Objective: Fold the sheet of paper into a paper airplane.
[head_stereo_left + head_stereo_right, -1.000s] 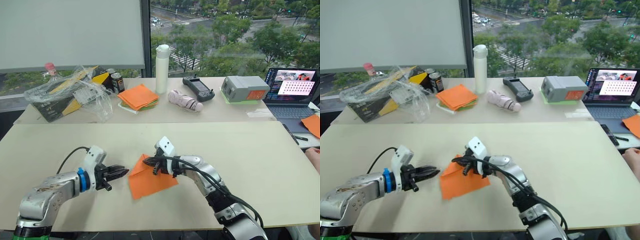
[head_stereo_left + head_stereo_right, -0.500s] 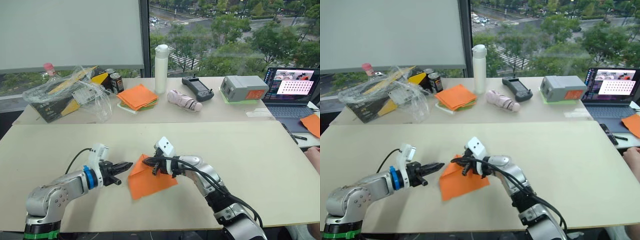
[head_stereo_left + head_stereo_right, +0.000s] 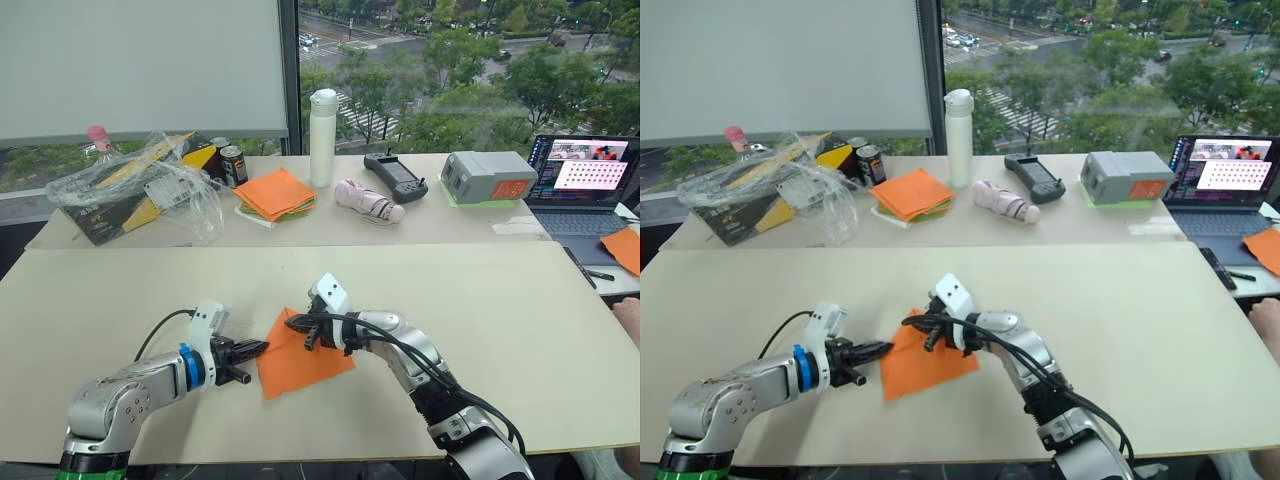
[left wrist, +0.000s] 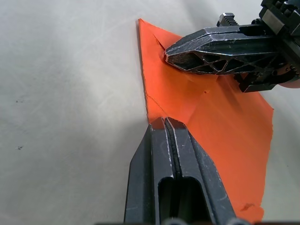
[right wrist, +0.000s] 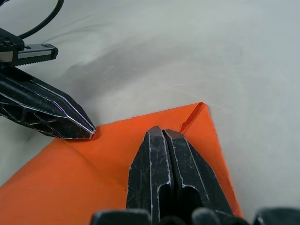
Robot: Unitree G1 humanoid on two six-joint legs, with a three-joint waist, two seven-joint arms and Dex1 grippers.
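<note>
Over the last second the left gripper had slid in along the near table until its closed tips met the left edge of the sheet of paper; the right gripper had stayed put. The paper lay flat at the middle of the near table, bright orange and already creased, with a small folded corner at its far end. The right gripper's fingers were pressed together, tips resting on the paper near that far corner. Neither claw held anything.

The sheet looked very light, thin and limp, likely to slide on the smooth tabletop and to crumple or tear under a hard pinch. A sensible hold would probably be at an edge or corner, with the other tips pinning the middle.

Nothing stood in the way on the near table. On the far table, well apart, sat a pile of orange and green sheets, a white bottle, a clear plastic bag, a grey box and a laptop.
</note>
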